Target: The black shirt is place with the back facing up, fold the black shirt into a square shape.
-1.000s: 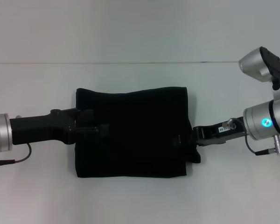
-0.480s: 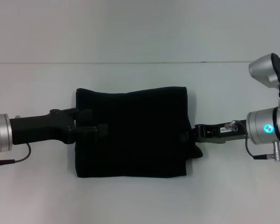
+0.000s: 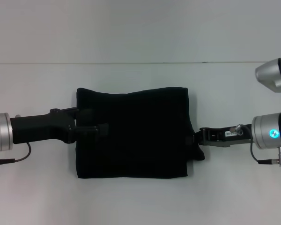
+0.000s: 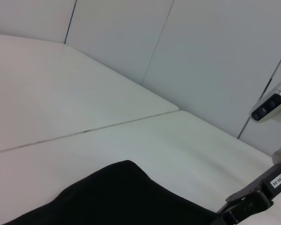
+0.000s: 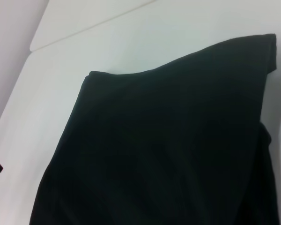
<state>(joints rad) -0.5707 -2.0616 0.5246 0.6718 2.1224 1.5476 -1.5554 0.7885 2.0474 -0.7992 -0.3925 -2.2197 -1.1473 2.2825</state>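
The black shirt (image 3: 133, 133) lies flat at the middle of the white table (image 3: 140, 197), folded into a compact, roughly square block of plain black fabric with no lettering showing, its far edge slightly wavy and a small bulge of cloth at its right edge. The left gripper (image 3: 94, 123) is raised over the shirt's left edge with its two fingers parted. The right gripper (image 3: 200, 138) sits at the shirt's right edge against that bulge; whether it grips cannot be told.
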